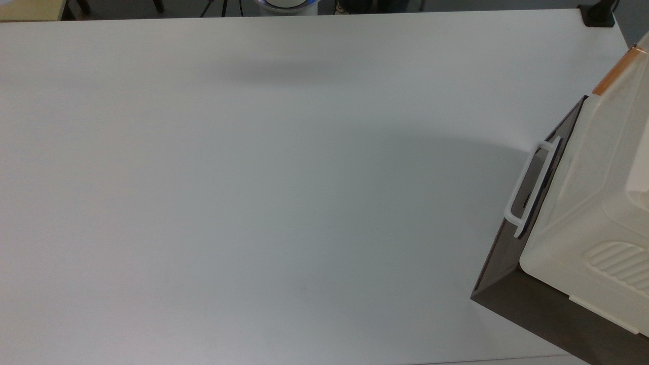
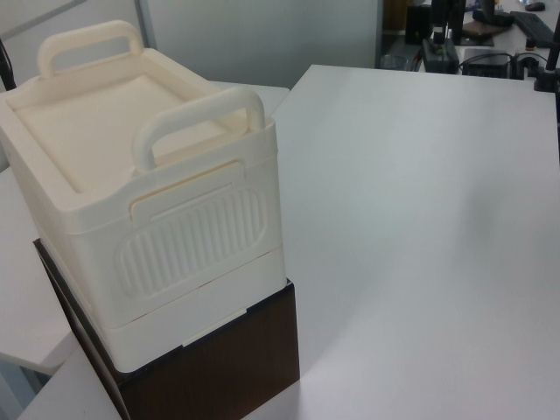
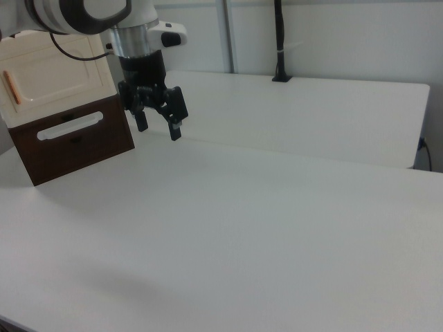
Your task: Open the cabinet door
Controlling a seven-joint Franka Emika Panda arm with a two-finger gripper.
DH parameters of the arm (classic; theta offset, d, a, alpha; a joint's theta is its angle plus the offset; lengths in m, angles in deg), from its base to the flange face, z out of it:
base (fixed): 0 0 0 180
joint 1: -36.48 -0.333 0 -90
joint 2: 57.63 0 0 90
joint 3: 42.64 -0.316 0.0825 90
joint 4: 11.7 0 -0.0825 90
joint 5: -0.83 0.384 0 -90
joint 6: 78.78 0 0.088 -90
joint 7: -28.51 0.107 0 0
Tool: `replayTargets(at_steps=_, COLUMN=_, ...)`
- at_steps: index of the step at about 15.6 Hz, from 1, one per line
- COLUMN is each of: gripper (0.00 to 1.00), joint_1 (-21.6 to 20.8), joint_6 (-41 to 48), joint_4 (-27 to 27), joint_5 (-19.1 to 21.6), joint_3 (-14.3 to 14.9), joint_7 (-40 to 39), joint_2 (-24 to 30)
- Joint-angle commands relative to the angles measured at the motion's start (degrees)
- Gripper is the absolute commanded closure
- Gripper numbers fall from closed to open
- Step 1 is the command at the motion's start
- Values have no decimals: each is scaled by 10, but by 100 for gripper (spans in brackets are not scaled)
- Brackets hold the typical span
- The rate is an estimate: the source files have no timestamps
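Cabinet door [image 3: 59, 77] at the right view's upper left, closed; gripper [image 3: 158, 124] just beside it, fingers spread and empty — risk: catching the white loop handle [image 3: 69, 126] below instead of the orange-brown bar handle [image 3: 12, 88].

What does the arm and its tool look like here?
In the right view the arm is white with dark grey joint bands and a silver wrist ring. The tool is black, with two stubby black fingers. A thin black cable loops beside the wrist.
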Motion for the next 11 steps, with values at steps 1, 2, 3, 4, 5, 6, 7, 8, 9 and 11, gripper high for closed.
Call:
replayTargets(at_steps=1, gripper=0, joint_1=-5, joint_6=10, joint_4=-1, joint_5=6, joint_3=3, joint_7=-5, joint_2=9)
replayTargets(at_steps=2, gripper=0, joint_1=-5, joint_6=10, joint_4=0, joint_5=7, joint_3=3, joint_7=-4, joint_2=9)
replayTargets(at_steps=3, gripper=0, joint_1=-5, joint_6=10, joint_4=-1, joint_5=8, joint_3=3, joint_7=-4, joint_2=9)
replayTargets(at_steps=4, gripper=0, joint_1=-5, joint_6=10, joint_4=-1, joint_5=13, joint_3=4, joint_7=-4, joint_2=8)
replayTargets(at_steps=5, gripper=0, joint_1=-5, joint_6=10, joint_4=-1, joint_5=20, joint_3=3, joint_7=-3, joint_2=8)
replayTargets(at_steps=6, gripper=0, joint_1=-5, joint_6=10, joint_4=0, joint_5=28, joint_3=3, joint_7=-3, joint_2=8)
replayTargets(at_steps=7, gripper=0, joint_1=-5, joint_6=10, joint_4=0, joint_5=35, joint_3=3, joint_7=-4, joint_2=8)
replayTargets(at_steps=8, gripper=0, joint_1=-4, joint_6=10, joint_4=0, joint_5=41, joint_3=3, joint_7=-4, joint_2=7)
replayTargets(at_steps=9, gripper=0, joint_1=-4, joint_6=9, joint_4=-1, joint_5=43, joint_3=3, joint_7=-4, joint_2=5)
replayTargets(at_steps=11, gripper=0, joint_1=-4, joint_6=8, joint_4=-1, joint_5=44, joint_3=3, joint_7=-8, joint_2=3)
